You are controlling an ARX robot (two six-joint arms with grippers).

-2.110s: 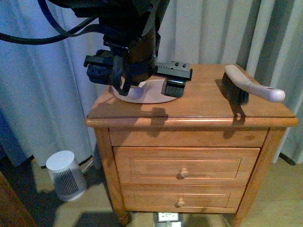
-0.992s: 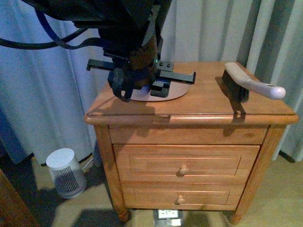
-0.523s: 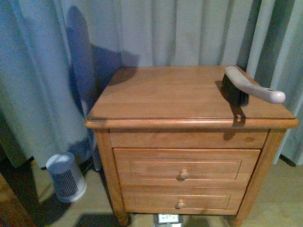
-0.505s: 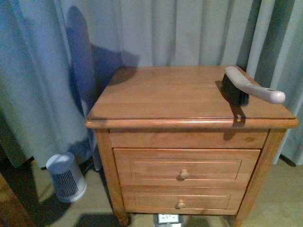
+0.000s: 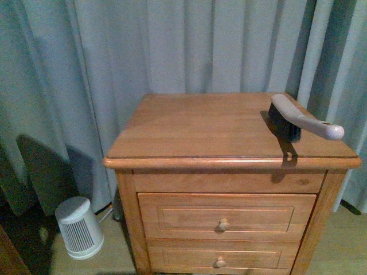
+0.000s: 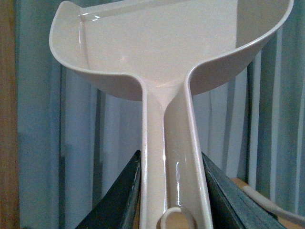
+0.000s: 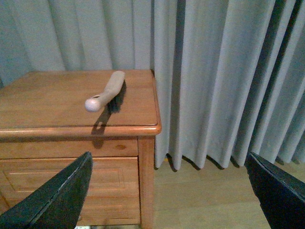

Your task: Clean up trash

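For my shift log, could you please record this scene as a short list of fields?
left pincer: shut on the handle of the dustpan; the visible part of the pan is empty
right pincer: open, holding nothing
brush: lying on the nightstand, towards its right edge, untouched
paper ball: not visible in any view
white fan heater: on the floor, left of the nightstand
curtains: behind the nightstand
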